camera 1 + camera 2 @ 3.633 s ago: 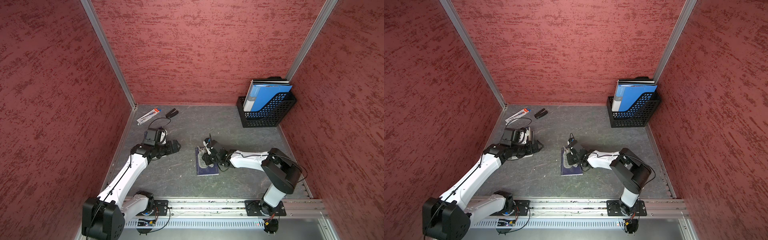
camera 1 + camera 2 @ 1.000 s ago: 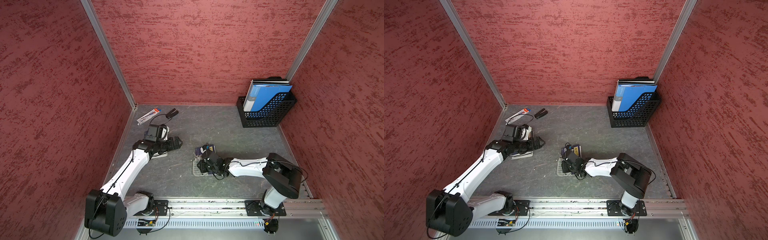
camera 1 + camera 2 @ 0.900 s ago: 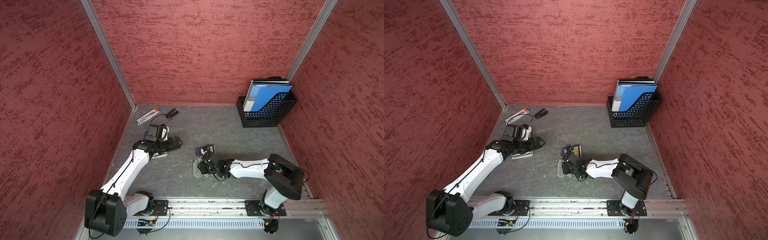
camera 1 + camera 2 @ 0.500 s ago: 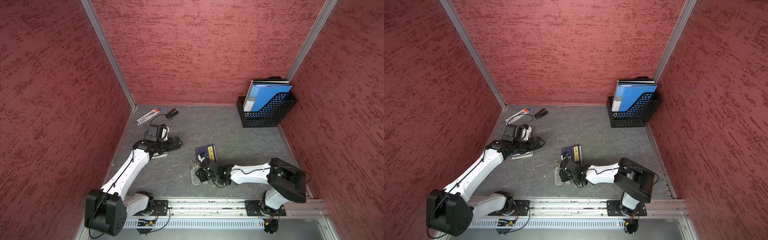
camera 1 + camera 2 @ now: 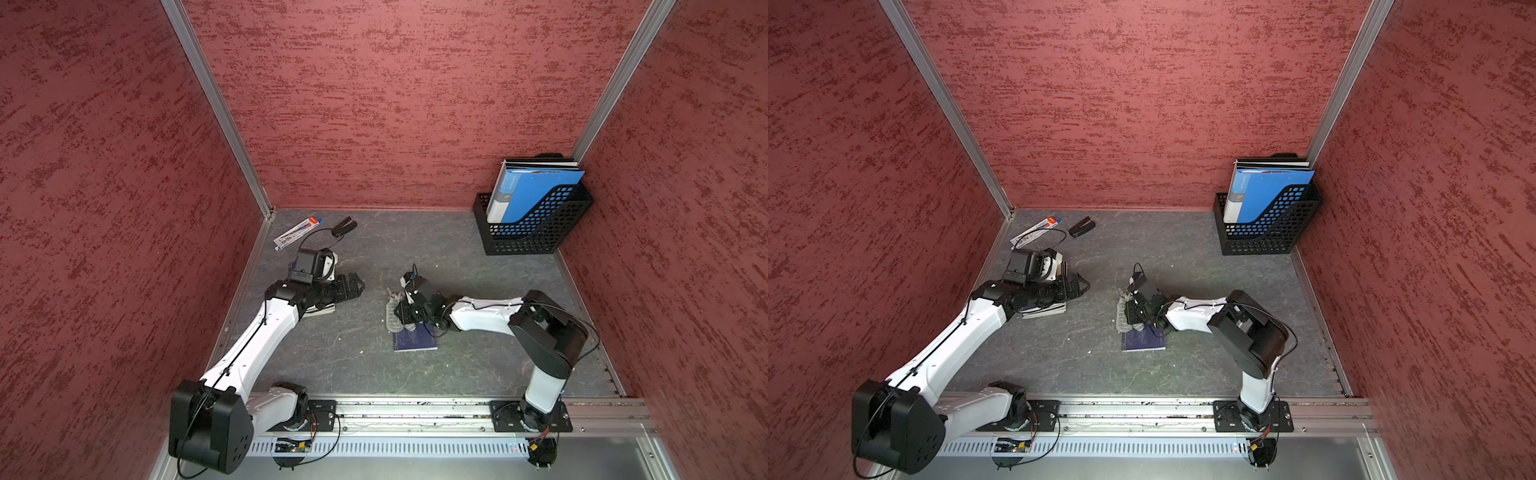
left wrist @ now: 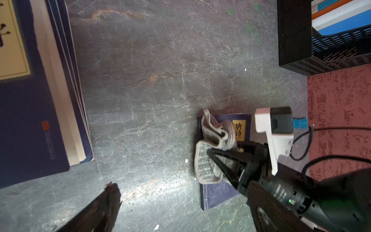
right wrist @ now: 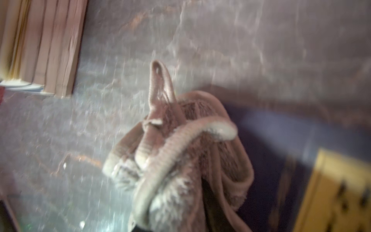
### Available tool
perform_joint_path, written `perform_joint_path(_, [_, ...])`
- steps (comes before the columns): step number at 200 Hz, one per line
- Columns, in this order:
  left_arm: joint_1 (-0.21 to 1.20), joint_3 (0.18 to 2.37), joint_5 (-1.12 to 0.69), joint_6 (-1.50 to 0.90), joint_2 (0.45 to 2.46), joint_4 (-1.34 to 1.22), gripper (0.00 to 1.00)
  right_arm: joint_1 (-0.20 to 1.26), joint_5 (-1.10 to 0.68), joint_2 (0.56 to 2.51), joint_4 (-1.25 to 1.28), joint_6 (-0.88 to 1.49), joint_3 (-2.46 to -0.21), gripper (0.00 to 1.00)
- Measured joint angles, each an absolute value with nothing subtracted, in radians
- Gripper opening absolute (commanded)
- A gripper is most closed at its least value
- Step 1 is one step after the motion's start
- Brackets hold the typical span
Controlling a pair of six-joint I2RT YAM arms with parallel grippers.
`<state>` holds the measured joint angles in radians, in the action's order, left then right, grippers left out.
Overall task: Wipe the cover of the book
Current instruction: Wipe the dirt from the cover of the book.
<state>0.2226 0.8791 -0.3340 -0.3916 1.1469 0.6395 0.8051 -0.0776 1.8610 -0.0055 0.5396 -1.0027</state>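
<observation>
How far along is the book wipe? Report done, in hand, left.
Done: the right tool is shut on the cloth. In hand: the cloth lies across one edge of the book. Left: the rest of its cover shows bare; wiped or not, I cannot tell.

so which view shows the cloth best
The left wrist view: the cloth is sharp and whole, pinched by the right claw and lying partly on the book. Both top views show only a small pale lump at the claw. The right wrist view is close but blurred.
</observation>
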Motion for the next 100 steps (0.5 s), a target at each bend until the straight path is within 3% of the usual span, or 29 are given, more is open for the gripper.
perform_joint_path(49, [0.223, 0.876, -0.333, -0.391, 1.114, 0.646, 1.00, 0.784, -0.090, 1.914, -0.031, 0.469, -1.077, 0.28])
perform_joint_path(100, [0.222, 0.870, -0.334, -0.391, 1.126, 0.645, 1.00, 0.857, -0.095, 1.733, -0.010, 0.517, -0.847, 0.29])
